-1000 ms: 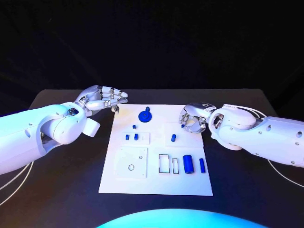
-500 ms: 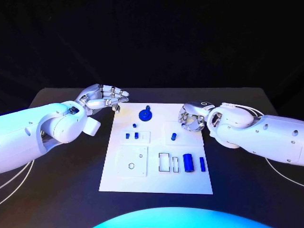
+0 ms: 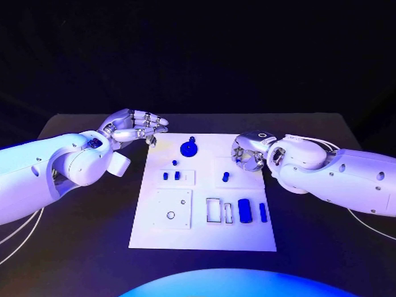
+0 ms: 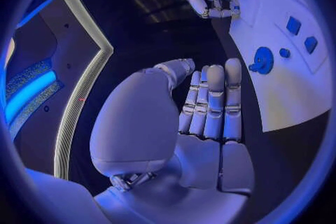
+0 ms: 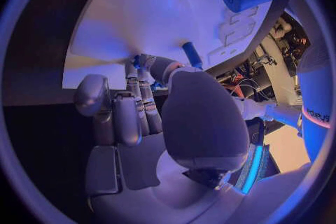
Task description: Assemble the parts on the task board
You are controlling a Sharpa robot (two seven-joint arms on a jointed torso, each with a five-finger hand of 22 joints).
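Cylinder (image 3: 244, 211): board's (image 3: 163, 238) near right corner, unmoved.
Right hand (image 3: 249, 156): right edge, still hovering beside the peg (image 3: 224, 178) — curled; holding anything, cannot tell.
Left hand (image 3: 131, 129): off far left corner, part open, empty, idle.
Meaning: a pick-up looks near — assembly barely begun.

Black table (image 3: 82, 247), white task board (image 3: 167, 235) lying flat at its middle

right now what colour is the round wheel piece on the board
Blue wheel piece, clearest in the head view.
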